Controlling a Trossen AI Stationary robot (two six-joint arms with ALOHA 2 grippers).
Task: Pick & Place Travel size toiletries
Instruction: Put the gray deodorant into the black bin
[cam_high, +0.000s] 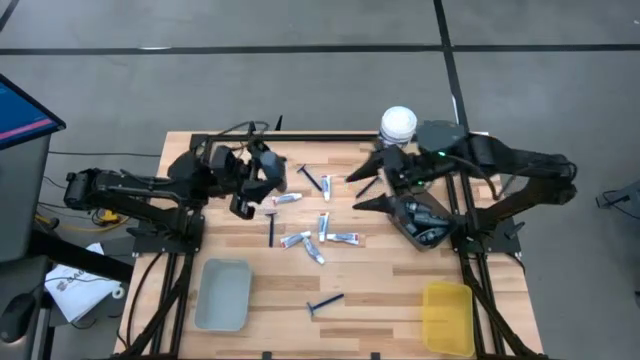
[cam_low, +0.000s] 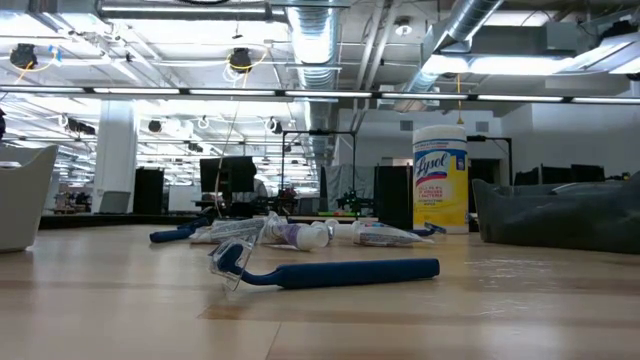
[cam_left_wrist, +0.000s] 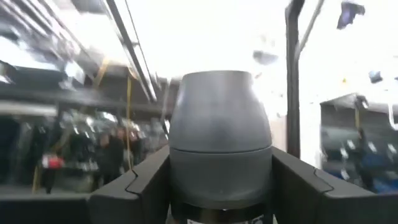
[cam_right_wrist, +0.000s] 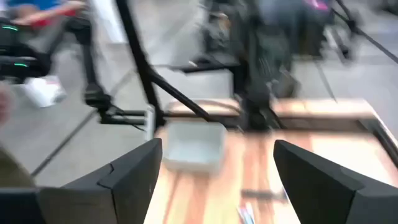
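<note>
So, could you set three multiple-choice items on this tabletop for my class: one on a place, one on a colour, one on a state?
1. The Lysol canister stands
A. at the far edge of the table
B. inside a tray
C. at the table's front edge

2. The razor lying nearest the table's front edge is
A. red
B. dark blue
C. white

3. The left end effector is
A. open and empty
B. shut on a grey oval container
C. shut on a tube

Answers:
1 A, the high view shows it upright by the far edge.
2 B, the low view shows its handle dark blue.
3 B, the left wrist view shows the container clamped between the fingers.
</note>
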